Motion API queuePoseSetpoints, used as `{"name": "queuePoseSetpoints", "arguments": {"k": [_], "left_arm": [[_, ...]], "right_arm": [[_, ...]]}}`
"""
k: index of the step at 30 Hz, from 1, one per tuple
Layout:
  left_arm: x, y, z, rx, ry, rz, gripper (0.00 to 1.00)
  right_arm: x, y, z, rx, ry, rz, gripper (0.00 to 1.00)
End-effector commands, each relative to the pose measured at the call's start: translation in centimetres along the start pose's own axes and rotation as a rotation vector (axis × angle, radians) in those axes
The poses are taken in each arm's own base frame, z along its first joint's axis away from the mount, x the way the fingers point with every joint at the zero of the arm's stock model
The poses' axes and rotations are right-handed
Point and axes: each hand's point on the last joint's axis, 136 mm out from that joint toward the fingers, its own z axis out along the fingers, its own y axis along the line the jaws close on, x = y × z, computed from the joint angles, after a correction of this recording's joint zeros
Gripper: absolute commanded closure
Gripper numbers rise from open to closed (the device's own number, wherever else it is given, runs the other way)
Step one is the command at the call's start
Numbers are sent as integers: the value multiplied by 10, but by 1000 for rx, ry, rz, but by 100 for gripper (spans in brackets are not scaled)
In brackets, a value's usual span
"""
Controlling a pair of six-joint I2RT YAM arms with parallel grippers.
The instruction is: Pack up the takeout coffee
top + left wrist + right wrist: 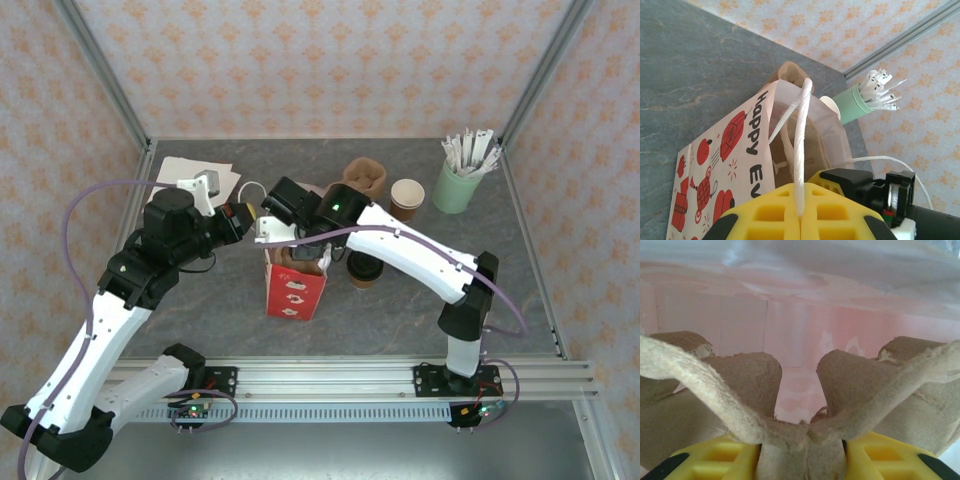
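One takeout coffee stands on the table just right of the one paper bag, near but apart from the right fingers, which are clamped on a pulp carrier inside the bag, with a second carrier behind, while the left fingers pinch its rope handle.

The overhead camera looked down from above and behind the arm bases, taking in the whole table and the printed bag. The left wrist camera sat close behind the left gripper, facing out along the cord handle pinched in its fingers, across the bag's mouth to the mint-green cup beyond, both shared with the overhead view. The right wrist camera, nearer still, peered past the right gripper at the pulp carrier it clamped, a pink wall just beyond.
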Motion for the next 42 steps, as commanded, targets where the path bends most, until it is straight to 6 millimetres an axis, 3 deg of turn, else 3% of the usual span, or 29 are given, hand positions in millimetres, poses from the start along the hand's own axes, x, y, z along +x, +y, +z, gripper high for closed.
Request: {"name": "queuePoseSetpoints", "arguments": {"k": [1, 9, 29, 42], "left_arm": [[-4, 2, -5, -5, -35, -7, 100], [4, 17, -7, -58, -25, -10, 100], [8, 19, -11, -64, -15, 9, 100], [10, 15, -5, -38, 5, 3, 100]], "right_arm": [[11, 1, -3, -38, 40, 47, 61], [23, 3, 8, -75, 93, 68, 61], [43, 9, 37, -158, 187, 111, 62], [48, 20, 68, -209, 257, 86, 61]]}}
